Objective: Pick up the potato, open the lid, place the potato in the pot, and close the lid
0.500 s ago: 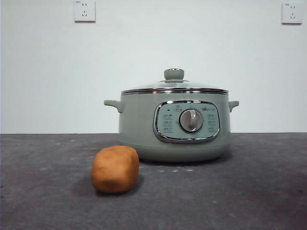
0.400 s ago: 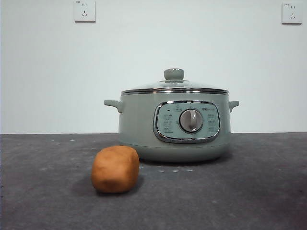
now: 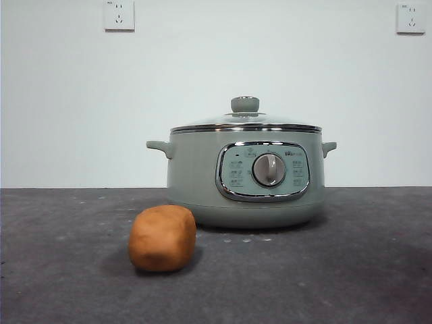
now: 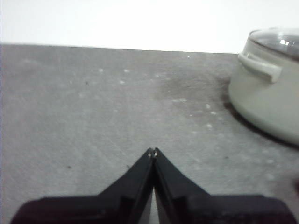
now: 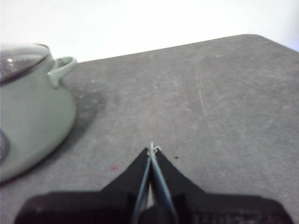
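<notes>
Spreading across every view, the desk (image 3: 351, 270) is seen as a dark grey, matte, faintly speckled surface, backed by a plain white wall carrying two white sockets (image 3: 119, 15) near the upper corners. Toward the middle of the desk, the pot (image 3: 246, 175) is found: a round, smooth, pale sage-green electric cooker with a small handle jutting from each side. Its front is fitted with a chrome-framed control panel (image 3: 263, 171), rounded at the corners, and a silver dial (image 3: 268, 169) is set in the panel's centre. The lid (image 3: 245, 121) is seated on the pot; it is a shallow glass dome bound by a shiny metal rim and is topped by a pale green knob (image 3: 245, 104). The potato (image 3: 163, 237) is placed on the desk in front of the pot, nearer the camera and toward the pot's left handle side; it is a smooth, orange-brown, blocky lump with rounded corners. No contact between potato and pot can be made out.

The left hand (image 4: 153, 151) is shown with its two black, wedge-shaped jaws pressed together, nothing held, above bare desk with the pot off to one side. The right hand (image 5: 152, 148) is likewise closed and empty, the pot's handle visible beside it.
</notes>
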Robot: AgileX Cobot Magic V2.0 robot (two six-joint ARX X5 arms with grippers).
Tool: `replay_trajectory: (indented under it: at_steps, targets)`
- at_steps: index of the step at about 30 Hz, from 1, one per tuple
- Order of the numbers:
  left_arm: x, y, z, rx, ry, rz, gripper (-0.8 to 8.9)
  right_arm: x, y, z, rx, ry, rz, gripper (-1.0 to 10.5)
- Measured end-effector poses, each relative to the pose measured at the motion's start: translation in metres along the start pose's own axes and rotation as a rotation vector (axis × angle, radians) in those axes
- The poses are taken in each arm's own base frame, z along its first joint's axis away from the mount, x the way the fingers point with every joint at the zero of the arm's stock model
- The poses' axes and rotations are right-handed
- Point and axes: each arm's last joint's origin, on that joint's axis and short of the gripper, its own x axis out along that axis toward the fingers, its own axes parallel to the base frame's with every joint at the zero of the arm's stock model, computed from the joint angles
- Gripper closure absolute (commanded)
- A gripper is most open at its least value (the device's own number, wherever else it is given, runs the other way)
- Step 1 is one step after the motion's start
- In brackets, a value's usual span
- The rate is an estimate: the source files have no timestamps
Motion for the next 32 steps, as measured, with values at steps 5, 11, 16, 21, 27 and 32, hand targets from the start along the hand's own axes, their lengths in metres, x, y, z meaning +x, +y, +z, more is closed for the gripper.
replay_trajectory:
  at_steps: [5, 11, 16, 21, 27, 32]
  targets:
    - [-0.007, -0.005, 0.024, -0.068, -0.038, -0.038, 8.19, -0.009, 0.004, 0.025, 0.06, -0.073, 0.02, 9.6]
    - [-0.016, -0.012, 0.059, -0.088, -0.03, -0.074, 8.19, -0.022, 0.011, 0.067, 0.075, -0.107, 0.088, 9.6]
    - [-0.023, -0.017, 0.091, -0.102, 0.018, -0.108, 8.19, -0.03, 0.018, 0.099, 0.06, 0.004, 0.126, 9.6]
    - [-0.028, -0.025, 0.123, -0.104, 0.068, -0.202, 8.19, -0.035, 0.025, 0.138, -0.009, 0.12, 0.185, 9.6]
    - [-0.033, -0.031, 0.152, -0.082, 0.151, -0.271, 8.19, -0.038, 0.033, 0.177, -0.082, 0.243, 0.233, 9.6]
    - [-0.038, -0.035, 0.17, -0.052, 0.182, -0.282, 8.2, -0.038, 0.036, 0.196, -0.108, 0.286, 0.258, 9.6]
